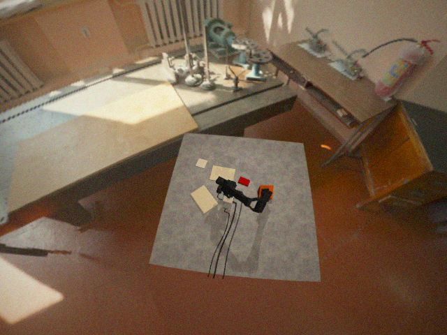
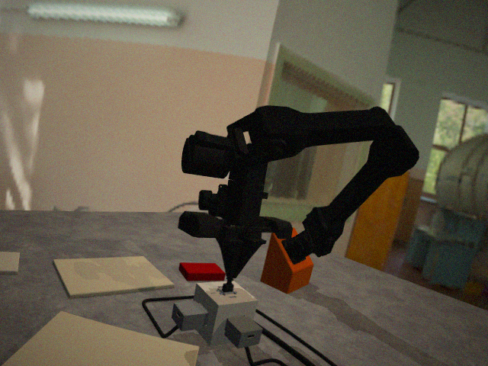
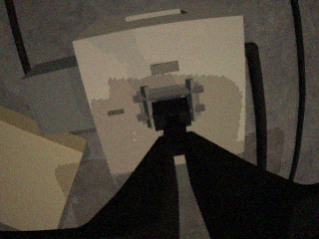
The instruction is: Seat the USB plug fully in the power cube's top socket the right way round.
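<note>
The white power cube (image 2: 214, 321) (image 3: 164, 45) stands on the table with grey adapters on two of its sides. The small black USB plug (image 2: 227, 287) (image 3: 170, 114) is at the socket (image 3: 167, 92) on the cube's top; how deep it sits cannot be told. My gripper (image 2: 229, 278) (image 3: 176, 143) points down from above, its fingertips nearly together and shut on the plug's upper end. The fingers hide part of the plug in the wrist view. In the top view the arm covers most of the cube.
Grey adapters (image 2: 194, 316) (image 2: 243, 332) jut from the cube, with black cables (image 2: 289, 335) (image 3: 257, 105) beside it. A red block (image 1: 244, 181) (image 2: 201, 271) lies behind it. An orange block (image 1: 266, 188) (image 2: 277, 271) stands near the arm's base. Cream boards (image 1: 204, 199) (image 1: 222, 172) (image 2: 102, 275) lie near the cube.
</note>
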Robot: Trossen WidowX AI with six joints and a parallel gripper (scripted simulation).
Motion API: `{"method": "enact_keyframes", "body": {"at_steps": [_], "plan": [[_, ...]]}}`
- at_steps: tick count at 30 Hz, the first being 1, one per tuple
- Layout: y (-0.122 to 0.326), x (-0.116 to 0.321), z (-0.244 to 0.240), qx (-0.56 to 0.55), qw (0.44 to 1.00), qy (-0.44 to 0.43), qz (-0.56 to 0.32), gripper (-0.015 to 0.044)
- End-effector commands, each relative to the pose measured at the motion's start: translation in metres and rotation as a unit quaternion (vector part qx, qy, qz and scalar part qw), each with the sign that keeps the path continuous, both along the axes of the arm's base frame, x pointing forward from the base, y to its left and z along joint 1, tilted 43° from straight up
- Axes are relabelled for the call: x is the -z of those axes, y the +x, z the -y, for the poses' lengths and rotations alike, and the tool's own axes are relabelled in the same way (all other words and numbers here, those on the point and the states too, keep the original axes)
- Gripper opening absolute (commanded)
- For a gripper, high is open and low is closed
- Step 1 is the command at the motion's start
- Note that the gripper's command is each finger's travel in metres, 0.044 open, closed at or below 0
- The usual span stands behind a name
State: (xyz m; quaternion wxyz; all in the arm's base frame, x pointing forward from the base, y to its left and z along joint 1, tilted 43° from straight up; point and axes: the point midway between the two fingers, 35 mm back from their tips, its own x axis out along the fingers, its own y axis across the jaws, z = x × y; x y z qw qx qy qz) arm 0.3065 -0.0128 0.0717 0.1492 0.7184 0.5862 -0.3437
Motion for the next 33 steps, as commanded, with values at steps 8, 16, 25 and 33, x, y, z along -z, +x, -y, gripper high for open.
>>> {"method": "enact_keyframes", "body": {"at_steps": [8,16,25,33], "plan": [[0.0000,0.0000,0.0000,0.000,1.000,0.000,0.000,0.0095],[0.0000,0.0000,0.0000,0.000,1.000,0.000,0.000,0.0095],[-0.0001,-0.0022,0.0016,-0.001,1.000,0.000,0.000,0.0095],[-0.0005,-0.0080,0.0071,-0.001,1.000,0.000,0.000,0.0095]]}}
